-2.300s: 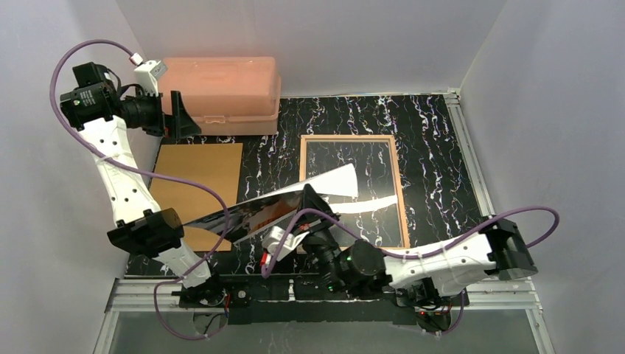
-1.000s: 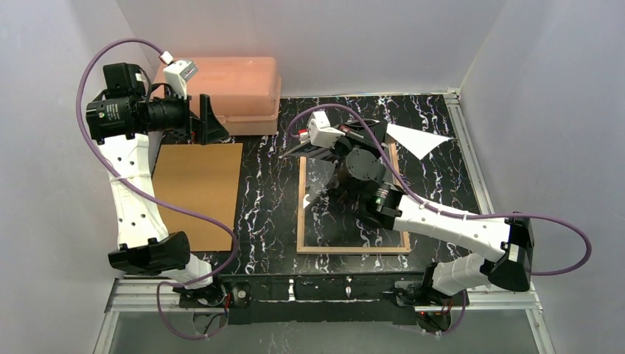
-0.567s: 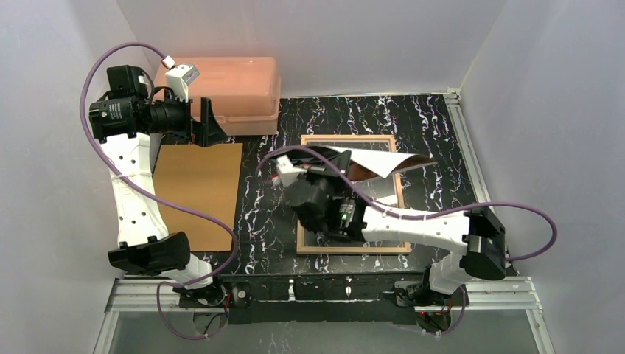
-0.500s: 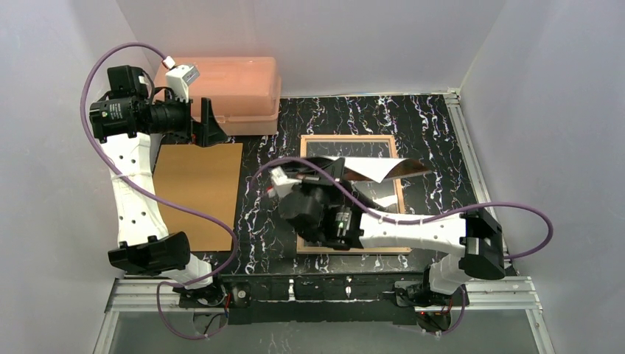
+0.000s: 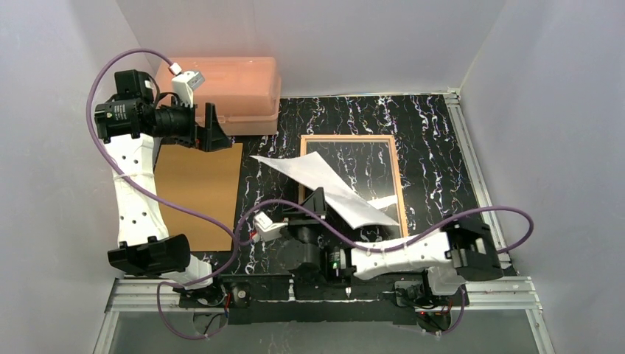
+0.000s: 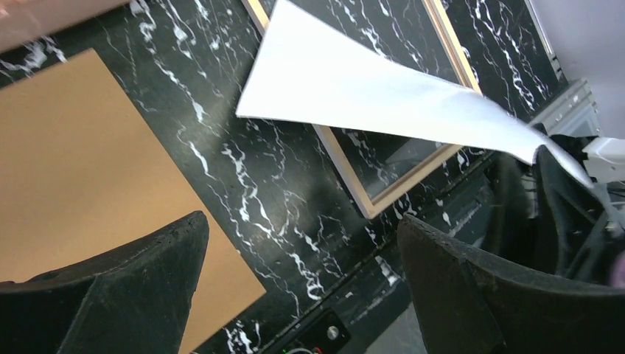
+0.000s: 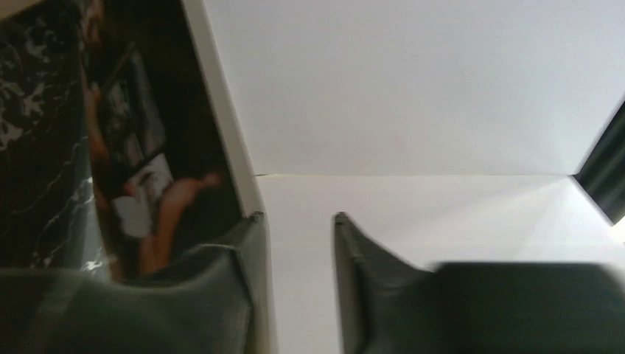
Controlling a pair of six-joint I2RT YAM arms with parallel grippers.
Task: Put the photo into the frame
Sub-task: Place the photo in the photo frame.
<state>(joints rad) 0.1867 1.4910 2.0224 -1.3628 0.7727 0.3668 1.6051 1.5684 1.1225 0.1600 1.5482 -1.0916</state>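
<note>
- Right claw (image 7: 296,221) is standing slightly parted, with the near edge of the photo (image 5: 324,181) leaning against one finger.
- Photo is draping white-side up across the left rail of the frame (image 5: 396,184).
- Left claw (image 6: 301,221) is hovering wide open, well apart.

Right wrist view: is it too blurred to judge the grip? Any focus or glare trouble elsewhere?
Right wrist: the right gripper is out of focus and smeared, yet a gap between the jaws shows, the photo beside it. Left wrist: sharp, the left gripper dark. Top external: sharp, even light, the frame crisp.
</note>
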